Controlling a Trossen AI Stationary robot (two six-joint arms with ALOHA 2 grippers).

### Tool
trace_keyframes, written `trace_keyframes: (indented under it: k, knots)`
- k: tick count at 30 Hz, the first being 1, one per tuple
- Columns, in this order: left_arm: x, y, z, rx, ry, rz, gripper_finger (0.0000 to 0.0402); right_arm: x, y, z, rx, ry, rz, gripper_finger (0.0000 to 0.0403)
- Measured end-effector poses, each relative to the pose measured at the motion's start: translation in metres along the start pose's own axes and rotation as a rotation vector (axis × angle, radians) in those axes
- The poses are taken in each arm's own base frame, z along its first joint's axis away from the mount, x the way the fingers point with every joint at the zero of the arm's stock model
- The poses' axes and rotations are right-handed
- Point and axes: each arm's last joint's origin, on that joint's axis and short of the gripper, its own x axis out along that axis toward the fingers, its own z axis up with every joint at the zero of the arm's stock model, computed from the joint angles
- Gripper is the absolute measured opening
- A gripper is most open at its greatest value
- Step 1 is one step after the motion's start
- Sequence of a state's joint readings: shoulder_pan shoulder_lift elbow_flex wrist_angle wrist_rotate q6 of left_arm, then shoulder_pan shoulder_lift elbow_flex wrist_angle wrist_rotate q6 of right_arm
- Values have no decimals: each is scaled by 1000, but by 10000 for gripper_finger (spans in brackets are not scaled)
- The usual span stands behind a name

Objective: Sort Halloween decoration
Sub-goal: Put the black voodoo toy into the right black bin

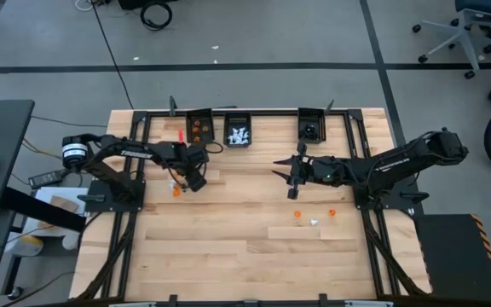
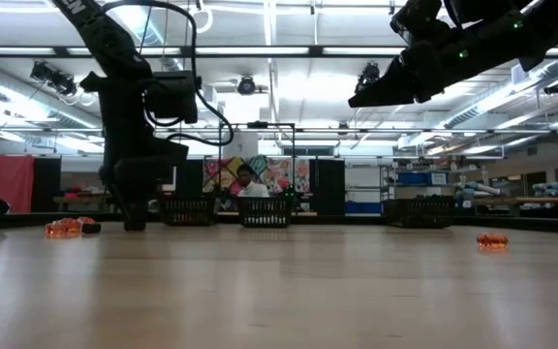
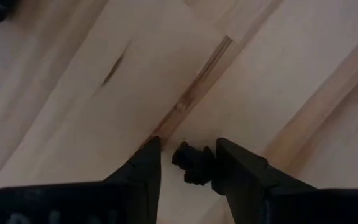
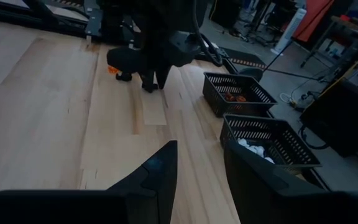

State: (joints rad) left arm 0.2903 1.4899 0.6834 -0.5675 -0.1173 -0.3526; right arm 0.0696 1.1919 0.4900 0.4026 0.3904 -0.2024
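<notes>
Halloween decoration: a black trinket (image 3: pixel 193 163) lies on the tabletop (image 1: pixel 228 247) between the left end effector's (image 3: pixel 187 163) open fingers; closing off-centre could flick it away. Right end effector (image 4: pixel 199 163) hovers open, empty.

I see a pale wood table (image 1: pixel 228 247) with darker grain streaks, three black mesh bins (image 1: pixel 239 119) along its far edge, orange trinkets (image 1: pixel 199 130) in one, white ones (image 1: pixel 239 136) beside it, and a black trinket (image 3: pixel 192 165).
</notes>
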Motion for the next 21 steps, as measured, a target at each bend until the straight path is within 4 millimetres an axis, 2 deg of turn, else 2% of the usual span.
trace_keyframes:
  k: [12,21]
  knots:
    - [-1,0,-1,86,17,-10,8,0,0,0,0,0,0,137]
    - [-12,-6,12,144,12,-61,1,0,0,0,0,0,0,137]
